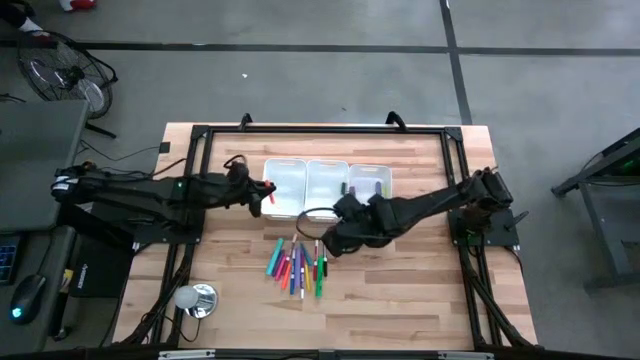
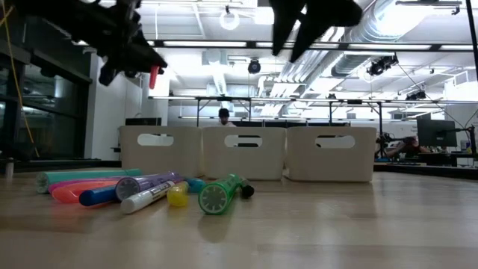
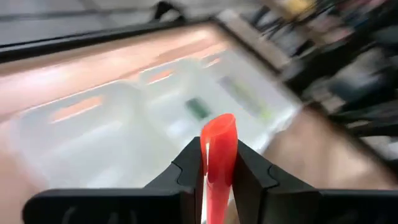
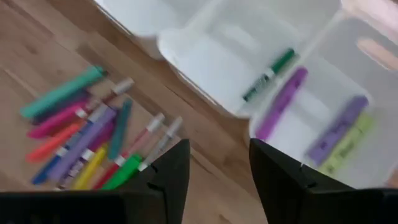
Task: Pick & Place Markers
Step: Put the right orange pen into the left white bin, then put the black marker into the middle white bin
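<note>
Several coloured markers (image 1: pixel 296 265) lie in a loose pile on the wooden table, in front of three white bins (image 1: pixel 327 183). The middle bin holds a green marker (image 4: pixel 268 74); the right bin holds two purple ones and a yellow-green one (image 4: pixel 341 138). My left gripper (image 1: pixel 262 194) hovers at the left bin's left side, shut on a red marker (image 3: pixel 219 152). My right gripper (image 4: pixel 214 180) stands open above the table between the pile and the bins, with nothing between its fingers. My left gripper pinches the red marker between its two fingers (image 3: pixel 189 168). The marker's free end (image 3: pixel 219 127) sticks out past the fingertips. The fingers come from the table's left, slanting a little downward. The marker (image 2: pixel 154 76) is lifted clear, high above the table.
A black frame (image 1: pixel 200 135) runs around the work area. A round silvery object (image 1: pixel 197 297) sits near the table's front left corner. Bare wood lies right of the pile and in front of it. A person (image 2: pixel 223 116) shows in the room behind the bins.
</note>
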Robot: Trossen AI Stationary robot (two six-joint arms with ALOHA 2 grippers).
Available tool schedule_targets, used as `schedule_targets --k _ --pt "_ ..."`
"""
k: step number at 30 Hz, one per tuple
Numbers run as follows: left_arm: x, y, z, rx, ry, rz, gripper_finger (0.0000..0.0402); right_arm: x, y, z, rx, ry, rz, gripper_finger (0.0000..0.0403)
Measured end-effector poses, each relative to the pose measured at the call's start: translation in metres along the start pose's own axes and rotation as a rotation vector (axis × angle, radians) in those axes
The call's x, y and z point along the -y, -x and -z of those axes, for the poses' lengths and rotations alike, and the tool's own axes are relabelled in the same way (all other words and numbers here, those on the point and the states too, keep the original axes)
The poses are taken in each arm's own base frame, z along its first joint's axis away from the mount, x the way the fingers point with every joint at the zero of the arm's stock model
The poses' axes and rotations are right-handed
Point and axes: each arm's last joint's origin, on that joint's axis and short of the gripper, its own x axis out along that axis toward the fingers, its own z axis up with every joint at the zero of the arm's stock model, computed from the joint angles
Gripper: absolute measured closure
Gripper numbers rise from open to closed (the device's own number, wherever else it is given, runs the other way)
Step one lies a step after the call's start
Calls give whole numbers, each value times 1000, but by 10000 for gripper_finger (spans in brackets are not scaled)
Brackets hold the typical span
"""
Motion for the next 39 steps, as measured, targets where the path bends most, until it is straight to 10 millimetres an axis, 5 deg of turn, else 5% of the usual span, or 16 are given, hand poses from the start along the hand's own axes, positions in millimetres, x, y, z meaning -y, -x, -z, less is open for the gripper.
schedule_targets --k 7,20,39 --pt "5 -11 -26 -203 -10 -240 351 3 -15 30 -56 -46 62 246" --pt "-43 -78 -31 -478 325 -326 351 -4 -28 71 -94 -65 12 253" --pt "-51 -94 -27 -552 338 -340 310 -7 -23 81 -93 -25 0 255"
